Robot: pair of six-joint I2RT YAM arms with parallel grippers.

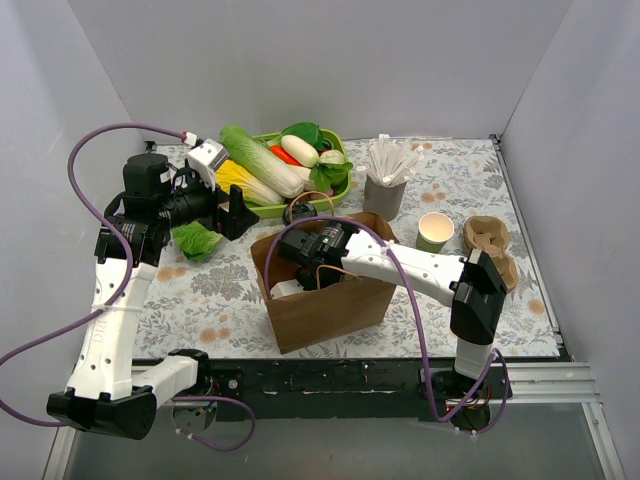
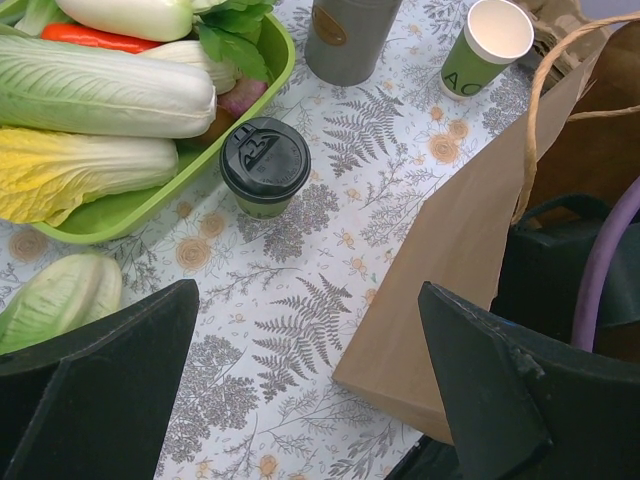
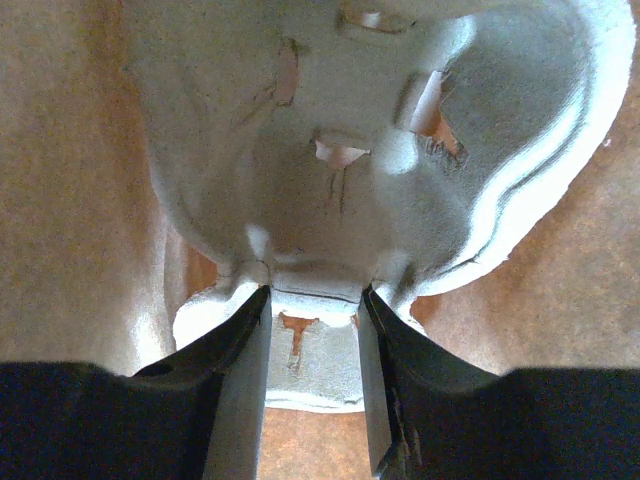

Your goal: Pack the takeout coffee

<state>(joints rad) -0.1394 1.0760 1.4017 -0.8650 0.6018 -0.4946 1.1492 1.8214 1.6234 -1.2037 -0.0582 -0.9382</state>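
Note:
The takeout coffee, a short dark-green cup with a black lid, stands on the table beside the green tray; it also shows in the top view. My left gripper is open and empty, hovering above the table to the left of the coffee and the brown paper bag, apart from both. My right gripper reaches down inside the bag and is shut on a tab of a pale moulded pulp cup carrier. In the top view the right gripper's fingers are mostly hidden by the bag's rim.
A green tray of vegetables sits at the back left. A lettuce leaf lies on the table. A grey straw holder, a lidless green cup and brown pulp carriers stand at the right.

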